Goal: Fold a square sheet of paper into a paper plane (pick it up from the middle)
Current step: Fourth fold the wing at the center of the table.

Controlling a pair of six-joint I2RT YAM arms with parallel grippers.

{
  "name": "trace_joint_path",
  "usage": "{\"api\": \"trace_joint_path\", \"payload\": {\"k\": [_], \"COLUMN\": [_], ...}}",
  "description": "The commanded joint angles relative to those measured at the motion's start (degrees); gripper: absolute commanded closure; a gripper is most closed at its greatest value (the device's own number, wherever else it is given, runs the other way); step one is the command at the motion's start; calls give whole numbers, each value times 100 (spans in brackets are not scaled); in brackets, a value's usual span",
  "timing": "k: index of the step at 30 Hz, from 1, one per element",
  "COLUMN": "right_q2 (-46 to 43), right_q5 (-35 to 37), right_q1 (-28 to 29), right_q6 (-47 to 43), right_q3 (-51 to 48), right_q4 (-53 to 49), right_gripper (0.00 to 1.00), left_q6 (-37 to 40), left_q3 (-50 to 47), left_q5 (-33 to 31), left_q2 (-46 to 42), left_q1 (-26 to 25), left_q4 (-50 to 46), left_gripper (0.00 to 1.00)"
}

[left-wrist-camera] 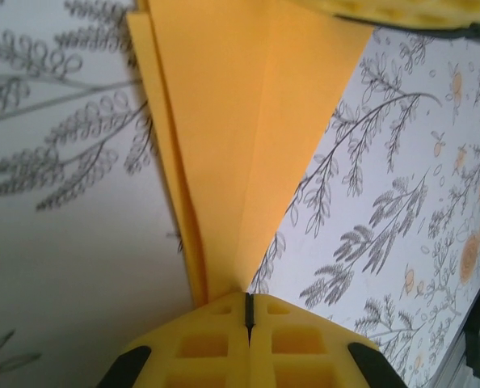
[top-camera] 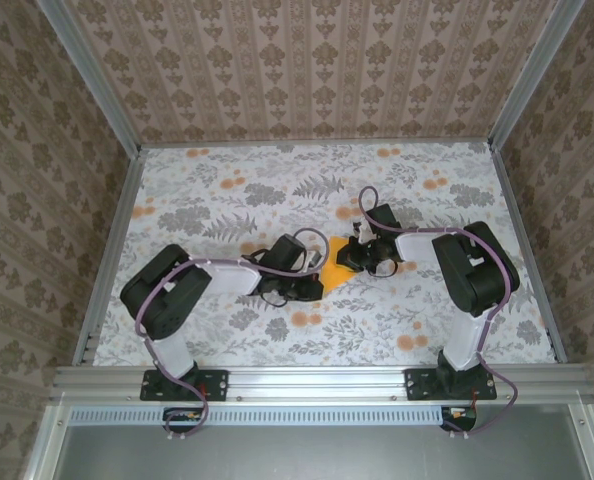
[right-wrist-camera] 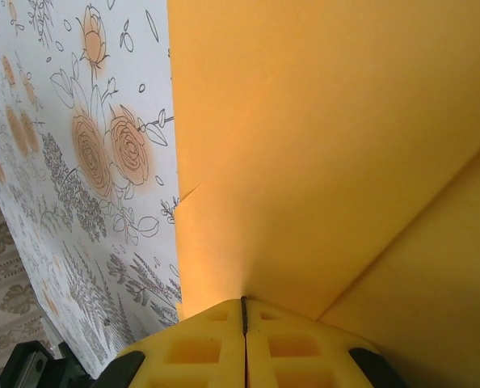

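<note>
Orange-yellow and partly folded, the paper sheet [top-camera: 330,266] shows against the middle of the flowered bench [top-camera: 227,190], between the two arms. On the left wrist camera its narrow end runs straight into the seam between the left arm's yellow pads [left-wrist-camera: 200,347]. Those left jaws are shut tight on it, with no gap showing. From there the sheet [left-wrist-camera: 248,121] fans wider, its long axis and centre crease pointing away from the left jaws towards the right arm's pads [left-wrist-camera: 402,10] at the far edge (a lower layer peeks out along one side). The right jaws are likewise closed, their tips on top of the paper [right-wrist-camera: 329,137]. Whether any part of it touches the bench, I cannot tell.
</note>
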Motion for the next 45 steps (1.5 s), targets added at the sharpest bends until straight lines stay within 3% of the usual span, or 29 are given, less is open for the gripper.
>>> {"api": "trace_joint_path", "payload": {"k": [1,10,25,34,45], "right_q2": [436,468,538,642,719], "right_q5": [759,789,745,809,917], "right_q1": [-15,-11,-15,-9,-47], "right_q6": [-87,-88,-72,-57,-13], "right_q3": [-157,-148,-46,26,55], "right_q4": [-753,-779,-825,-948,-1082], "right_gripper": [93,93,93,93,94], "left_q6": [201,282,447,552,701], "left_q3": [-205,302,1674,1393,607], "left_q5": [-17,-417,-252,-83,-98], "left_q2": [-192,-720,872,940,408], "left_q1": [-81,104,169,86,-160], "left_q4": [-890,-597,-770,-980,-1208], "left_gripper": [100,99,99,100,100]}}
